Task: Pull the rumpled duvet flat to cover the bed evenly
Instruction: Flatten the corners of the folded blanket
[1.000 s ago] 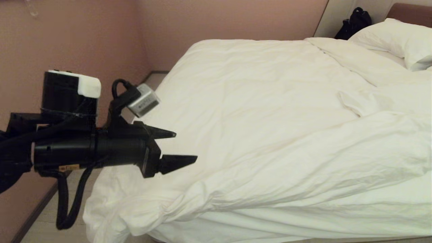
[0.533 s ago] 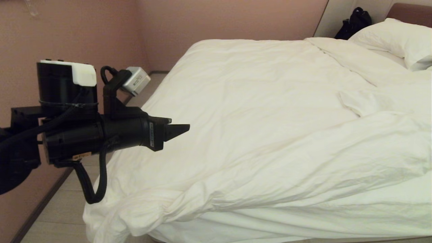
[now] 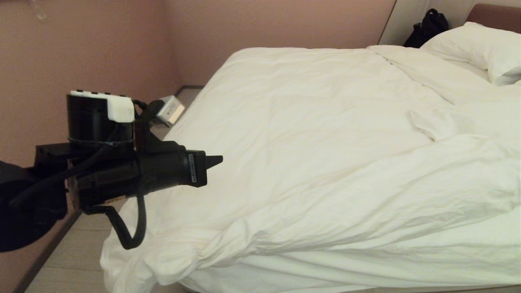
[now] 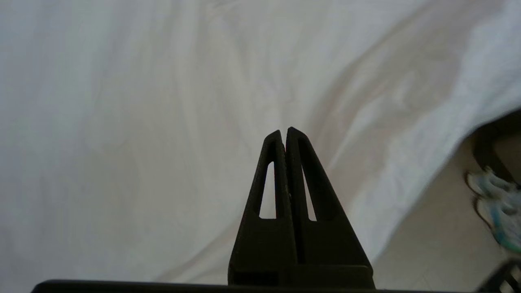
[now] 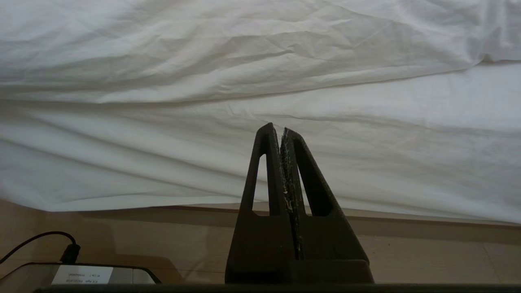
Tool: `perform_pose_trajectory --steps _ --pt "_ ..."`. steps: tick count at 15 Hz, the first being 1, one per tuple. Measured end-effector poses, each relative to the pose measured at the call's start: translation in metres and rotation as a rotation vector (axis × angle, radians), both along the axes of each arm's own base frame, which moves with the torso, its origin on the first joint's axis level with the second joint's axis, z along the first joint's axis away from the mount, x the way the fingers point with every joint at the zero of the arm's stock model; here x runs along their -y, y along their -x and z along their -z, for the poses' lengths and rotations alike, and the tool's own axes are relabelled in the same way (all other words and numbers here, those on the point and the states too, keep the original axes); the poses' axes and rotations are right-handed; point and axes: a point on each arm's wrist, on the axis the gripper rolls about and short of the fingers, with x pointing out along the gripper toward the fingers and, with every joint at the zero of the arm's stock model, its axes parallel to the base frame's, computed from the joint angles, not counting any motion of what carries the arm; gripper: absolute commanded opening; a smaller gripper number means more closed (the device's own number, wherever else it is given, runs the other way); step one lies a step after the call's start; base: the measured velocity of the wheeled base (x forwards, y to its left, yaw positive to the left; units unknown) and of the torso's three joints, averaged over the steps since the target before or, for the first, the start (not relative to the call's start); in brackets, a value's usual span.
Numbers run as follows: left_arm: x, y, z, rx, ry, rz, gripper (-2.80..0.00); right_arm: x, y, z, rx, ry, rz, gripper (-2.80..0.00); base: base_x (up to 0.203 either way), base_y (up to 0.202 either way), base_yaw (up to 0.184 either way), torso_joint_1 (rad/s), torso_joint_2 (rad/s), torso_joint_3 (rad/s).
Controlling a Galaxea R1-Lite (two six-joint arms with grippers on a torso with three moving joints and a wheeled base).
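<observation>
The white creased duvet [image 3: 325,134] lies over most of the bed [image 3: 496,14], bunched in a thick fold along the near side and hanging in a heap at the near left corner. My left gripper [image 3: 220,160] hovers over the duvet's left part, shut with nothing between its fingers. In the left wrist view its closed tips [image 4: 284,132] point at smooth duvet cloth [image 4: 122,101] without touching it. My right gripper [image 5: 279,129] is out of the head view; it is parked low, shut and empty, facing the bed's side under the duvet edge [image 5: 228,49].
A plump pillow [image 3: 484,49] lies at the head end, with a black bag [image 3: 427,26] behind it. A pink wall [image 3: 81,40] runs close along the bed's left side, leaving a narrow floor strip [image 3: 69,260]. A shoe [image 4: 494,203] lies on the floor.
The left gripper's fingers have gone from wide open to shut on nothing. Its wrist has rolled and the hand has moved a little to the right.
</observation>
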Motion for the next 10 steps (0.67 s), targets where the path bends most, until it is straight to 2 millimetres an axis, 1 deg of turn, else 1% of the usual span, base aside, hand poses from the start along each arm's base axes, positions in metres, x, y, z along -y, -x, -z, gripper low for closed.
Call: perform_pose_trajectory --steps 2,4,7,10 --pt "0.006 -0.003 0.013 -0.019 -0.008 -0.071 -2.8 0.0 0.0 0.0 0.0 0.0 -0.001 -2.8 0.0 0.0 0.0 0.0 0.0 0.0" --pt "0.012 -0.007 0.026 -0.026 -0.001 -0.097 -2.8 0.0 0.0 0.0 0.0 0.0 -0.001 -2.8 0.0 0.0 0.0 0.0 0.0 0.0" --pt "0.017 -0.006 0.042 -0.067 -0.011 -0.09 -2.8 0.0 0.0 0.0 0.0 0.0 -0.001 -2.8 0.0 0.0 0.0 0.0 0.0 0.0" --pt "0.021 -0.001 0.053 -0.116 -0.011 -0.08 -2.8 0.0 0.0 0.0 0.0 0.0 0.0 -2.8 0.0 0.0 0.0 0.0 0.0 0.0"
